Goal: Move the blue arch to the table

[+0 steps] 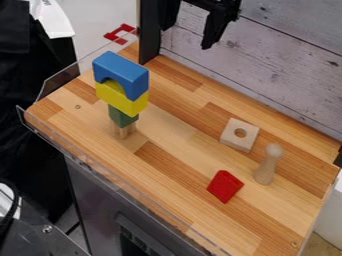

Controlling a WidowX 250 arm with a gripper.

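Currently | striped wood tabletop [180, 187] | plank wall [287, 70] behind | fingers [214, 31] spread, apparently empty

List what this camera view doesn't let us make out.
Camera view:
- Arm above the claw: cut off by the top edge.
- Blue arch, back: faces away from the camera.
- Wood piece, top: hidden by the green block.
- Black thing at right: cut off by the right edge.
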